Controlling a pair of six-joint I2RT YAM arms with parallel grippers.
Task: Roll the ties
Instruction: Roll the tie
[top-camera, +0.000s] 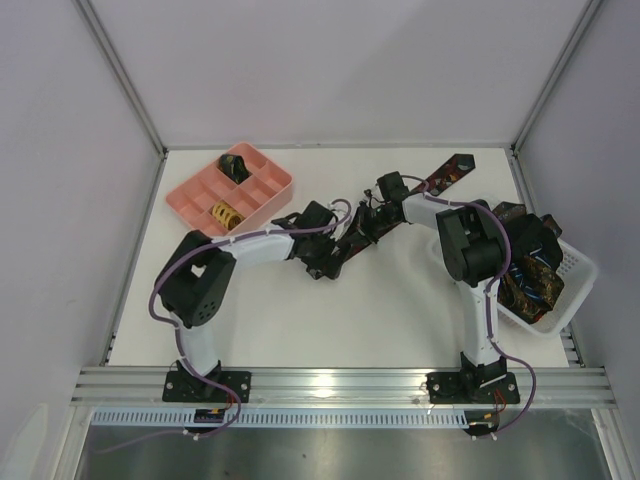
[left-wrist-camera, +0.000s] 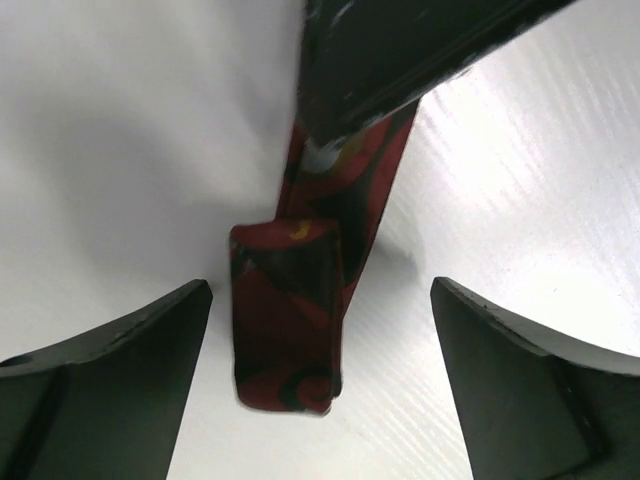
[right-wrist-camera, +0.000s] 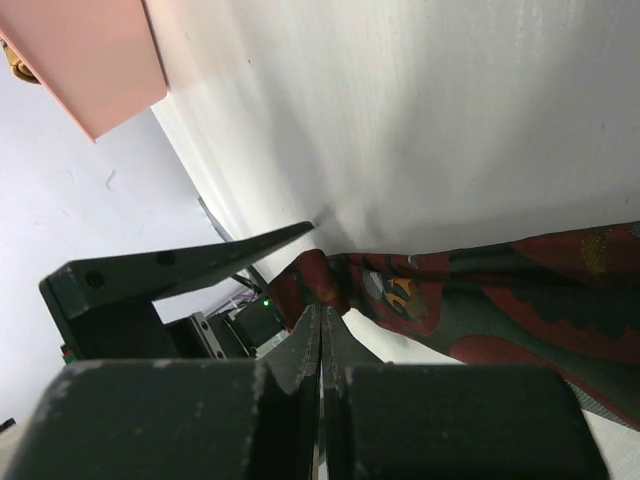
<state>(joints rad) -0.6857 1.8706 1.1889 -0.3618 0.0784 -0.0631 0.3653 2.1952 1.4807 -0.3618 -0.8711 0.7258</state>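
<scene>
Judging by the layout, the task is partly done: two rolled ties (top-camera: 235, 165) are lodged in the pink tray (top-camera: 190, 195), and further ties (top-camera: 525, 275) are heaped in the basket (top-camera: 585, 270). One tie (top-camera: 448, 174) is laid diagonally on the surface (top-camera: 400, 320), one end reaching far-right, with only its near end folded. The left gripper (left-wrist-camera: 320, 300) is spread wide astride the fold; the right gripper (right-wrist-camera: 320, 312) is shut, tips against the fabric.

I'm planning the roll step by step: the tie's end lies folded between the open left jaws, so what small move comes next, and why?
Probably close the left gripper on the folded end of the tie. Its jaws stand open either side of the fold, touching nothing, and the shut right gripper seems to press the tie down just beyond, so it should hold.
</scene>
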